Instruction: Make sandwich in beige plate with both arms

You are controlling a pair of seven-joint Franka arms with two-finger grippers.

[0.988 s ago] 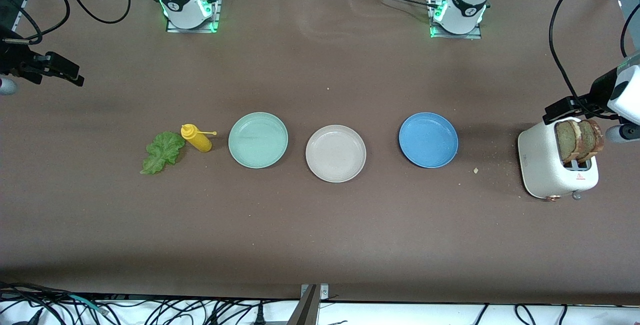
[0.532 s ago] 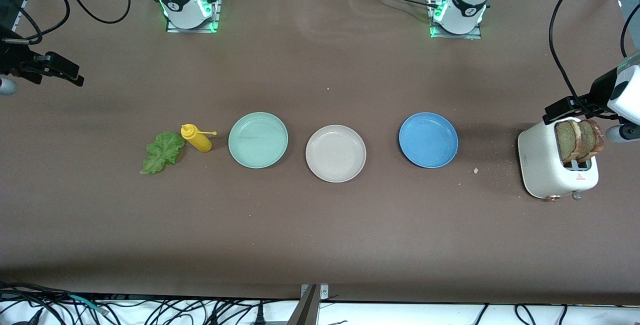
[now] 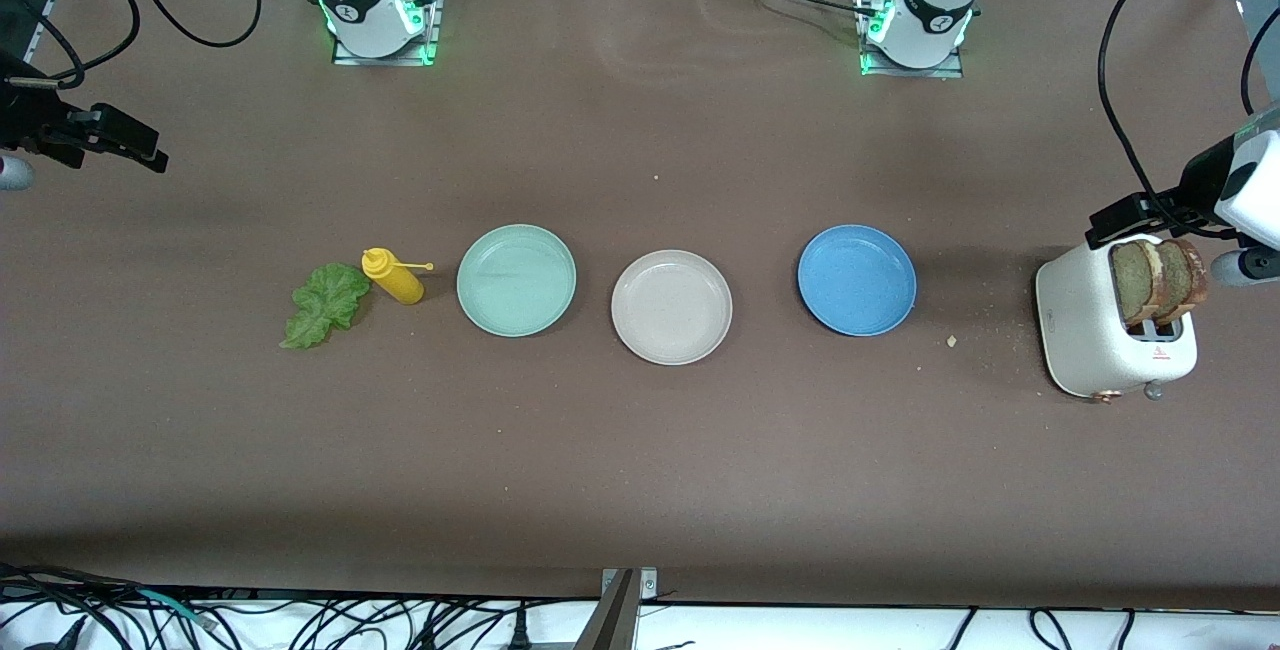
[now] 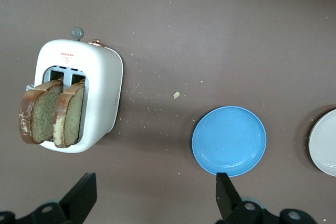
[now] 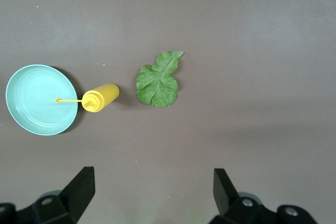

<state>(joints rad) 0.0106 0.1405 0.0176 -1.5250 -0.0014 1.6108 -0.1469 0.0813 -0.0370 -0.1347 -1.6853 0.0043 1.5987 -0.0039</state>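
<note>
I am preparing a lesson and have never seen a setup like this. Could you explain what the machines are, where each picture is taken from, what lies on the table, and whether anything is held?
Two white robot arms stand at a brown table. One picture looks down from across the table; the others come from cameras on each wrist. In a row lie a lettuce leaf, yellow bottle, mint-green plate, beige plate, blue plate and a toaster with two bread slices. The left tool hangs open above the table near the toaster, the right tool open near the lettuce. Nothing is held.
</note>
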